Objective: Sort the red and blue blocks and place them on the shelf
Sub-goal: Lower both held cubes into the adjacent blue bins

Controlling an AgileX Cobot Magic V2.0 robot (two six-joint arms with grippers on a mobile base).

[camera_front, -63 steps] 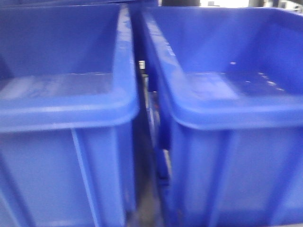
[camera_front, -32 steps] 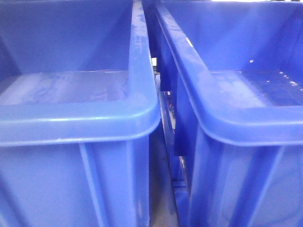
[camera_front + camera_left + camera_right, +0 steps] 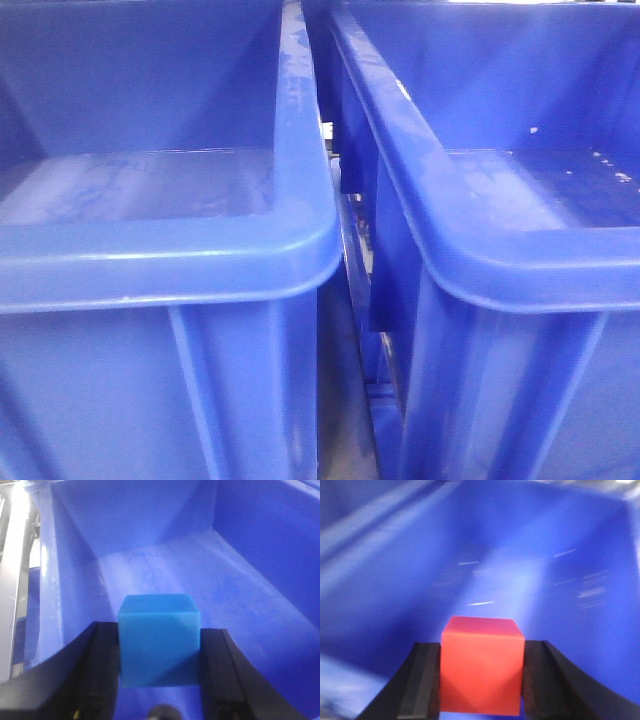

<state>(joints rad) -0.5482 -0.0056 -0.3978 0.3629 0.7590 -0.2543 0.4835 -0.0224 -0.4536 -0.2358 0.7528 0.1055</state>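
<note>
- The left gripper (image 3: 159,652) has its 2 black fingers (image 3: 102,667) clamped on the blue block (image 3: 159,640), 1 on each side face.
- The blue block hangs inside a blue bin (image 3: 240,555), above the bin's floor and nearer its left wall.
- The right gripper (image 3: 481,677) squeezes the red block (image 3: 482,660) the same way, in front of a blurred bin wall (image 3: 395,580).
- In the front view, 2 bins (image 3: 160,260) stand side by side with a narrow gap (image 3: 345,250) between them.
</note>
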